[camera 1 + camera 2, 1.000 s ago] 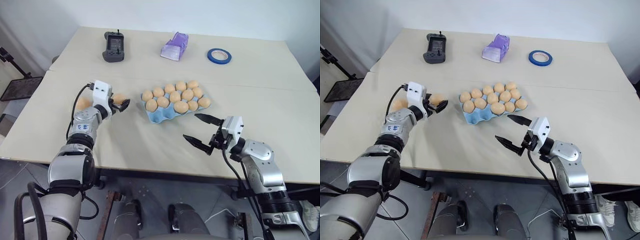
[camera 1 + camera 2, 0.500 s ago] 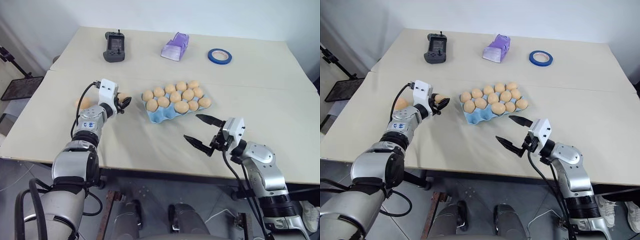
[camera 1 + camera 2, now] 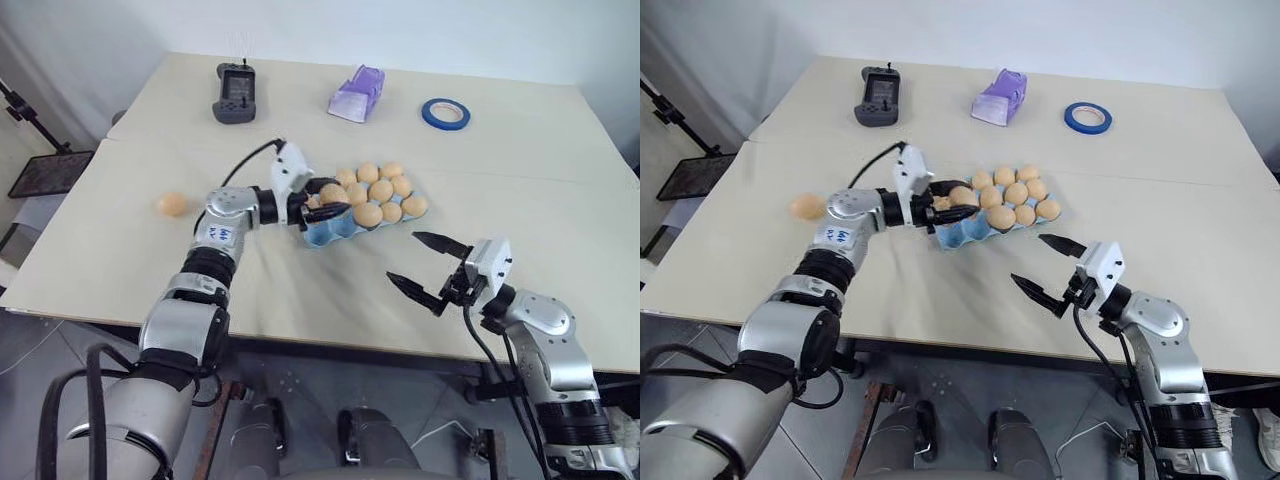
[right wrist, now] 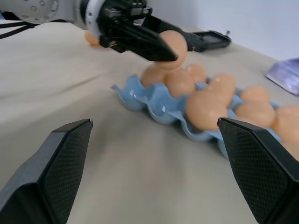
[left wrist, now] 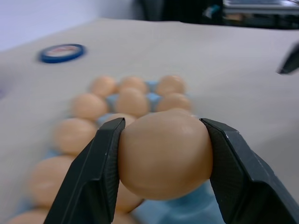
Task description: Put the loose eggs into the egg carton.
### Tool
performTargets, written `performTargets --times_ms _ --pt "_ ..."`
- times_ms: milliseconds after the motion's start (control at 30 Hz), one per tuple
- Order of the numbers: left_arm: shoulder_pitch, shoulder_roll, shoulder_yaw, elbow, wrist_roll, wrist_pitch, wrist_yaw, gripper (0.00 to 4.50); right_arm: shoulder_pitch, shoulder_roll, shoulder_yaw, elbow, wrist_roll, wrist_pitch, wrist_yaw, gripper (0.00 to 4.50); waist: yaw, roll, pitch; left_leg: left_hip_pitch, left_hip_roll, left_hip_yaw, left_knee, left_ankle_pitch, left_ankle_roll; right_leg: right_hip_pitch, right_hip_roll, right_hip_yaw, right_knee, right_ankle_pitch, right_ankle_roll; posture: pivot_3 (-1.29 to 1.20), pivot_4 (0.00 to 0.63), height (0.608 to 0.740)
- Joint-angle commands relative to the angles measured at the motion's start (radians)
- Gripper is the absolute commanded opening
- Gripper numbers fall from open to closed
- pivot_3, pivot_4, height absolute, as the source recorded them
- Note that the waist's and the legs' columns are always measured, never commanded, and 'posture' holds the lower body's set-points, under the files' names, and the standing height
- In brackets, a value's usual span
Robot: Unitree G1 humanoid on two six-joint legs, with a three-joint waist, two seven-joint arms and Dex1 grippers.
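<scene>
Left claw (image 5: 161, 156) is pinching an egg (image 5: 164, 153) right over the near-left end of the blue egg carton (image 3: 335, 228). Right claw (image 3: 428, 268) hangs spread wide above the bench (image 3: 300, 290). One loose egg (image 3: 171, 204) sits far left.

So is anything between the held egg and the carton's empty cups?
Nothing visible. The left gripper holds the egg above the carton's near-left end, where empty cups sit open. The eggs already placed fill the other cups, off its path.
</scene>
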Motion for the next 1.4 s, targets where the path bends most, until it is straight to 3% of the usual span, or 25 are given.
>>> performTargets --times_ms 33,267,300,433,600,733,900,1100,1233,1400 --pt "0.002 -0.001 -0.002 -0.016 0.001 -0.018 0.007 2.25 0.015 -0.003 -0.031 -0.069 0.014 -0.011 -0.023 4.50 -0.002 0.000 0.000 0.000 0.001 -0.001 0.000 0.000 -0.001 0.000 0.001 0.000 0.000 0.000 0.000 0.00 0.150 0.740" --pt "0.005 0.012 -0.010 -0.007 0.022 -0.043 0.049 4.32 0.033 0.005 -0.026 -0.104 0.017 -0.009 -0.050 4.50 0.005 0.000 0.000 0.000 -0.001 -0.001 0.000 0.000 0.000 0.000 -0.001 -0.001 0.000 0.000 0.000 0.00 0.150 0.740" --pt "0.006 0.016 -0.007 -0.005 0.022 -0.048 0.061 4.44 0.033 0.006 -0.024 -0.108 0.018 -0.007 -0.053 4.50 0.005 0.000 0.000 0.000 -0.001 -0.001 0.000 0.000 0.000 0.000 -0.001 -0.001 0.000 0.000 0.000 0.00 0.150 0.740" --pt "0.019 0.038 0.010 -0.026 -0.001 -0.047 0.039 4.44 0.028 0.008 -0.016 -0.118 0.018 0.003 -0.057 4.50 0.007 0.000 0.000 0.000 0.000 -0.002 0.000 0.000 0.000 0.000 -0.001 -0.001 0.000 0.000 0.000 0.00 0.150 0.740" --pt "0.103 0.138 0.063 -0.177 -0.073 0.005 -0.023 4.44 0.013 0.004 -0.003 -0.125 0.020 0.022 -0.051 4.50 0.001 0.000 0.000 0.000 0.001 -0.001 0.000 0.000 -0.001 0.000 0.000 -0.001 0.000 0.000 -0.001 0.00 0.150 0.740" --pt "0.278 0.245 0.116 -0.406 -0.160 0.114 -0.081 4.44 0.005 -0.009 0.007 -0.119 0.024 0.032 -0.016 4.50 -0.012 0.000 0.000 0.000 0.002 -0.001 -0.001 0.001 -0.001 0.000 0.000 -0.001 0.001 -0.001 -0.001 0.00 0.150 0.740" --pt "0.612 0.371 0.193 -0.696 -0.204 0.126 -0.062 4.44 -0.012 -0.018 0.005 -0.078 0.038 0.017 0.051 4.50 -0.018 0.000 0.000 0.001 0.002 -0.001 -0.002 0.001 -0.001 0.001 0.000 -0.001 0.001 -0.001 -0.001 0.00 0.150 0.740" --pt "0.900 0.383 0.373 -0.891 -0.250 0.133 0.125 4.44 -0.044 -0.016 0.011 0.003 0.044 -0.017 0.137 4.50 -0.017 0.000 0.000 0.002 0.001 -0.003 -0.002 -0.001 -0.004 0.002 -0.005 -0.002 0.001 0.000 -0.002 0.00 0.150 0.740" --pt "1.092 0.348 0.437 -1.071 -0.323 0.264 0.209 4.44 -0.077 0.013 0.027 0.089 0.039 -0.060 0.181 4.50 -0.023 0.001 0.000 0.002 0.001 -0.002 -0.004 -0.001 -0.004 0.003 -0.007 -0.001 -0.001 0.000 -0.002 0.00 0.150 0.740" --pt "1.168 0.291 0.499 -1.151 -0.348 0.294 0.353 4.44 -0.106 0.048 0.038 0.180 0.025 -0.124 0.210 4.50 -0.018 0.001 0.000 0.002 0.000 -0.003 -0.008 -0.001 -0.005 0.001 -0.006 -0.002 -0.002 -0.001 -0.004 0.00 0.150 0.740"
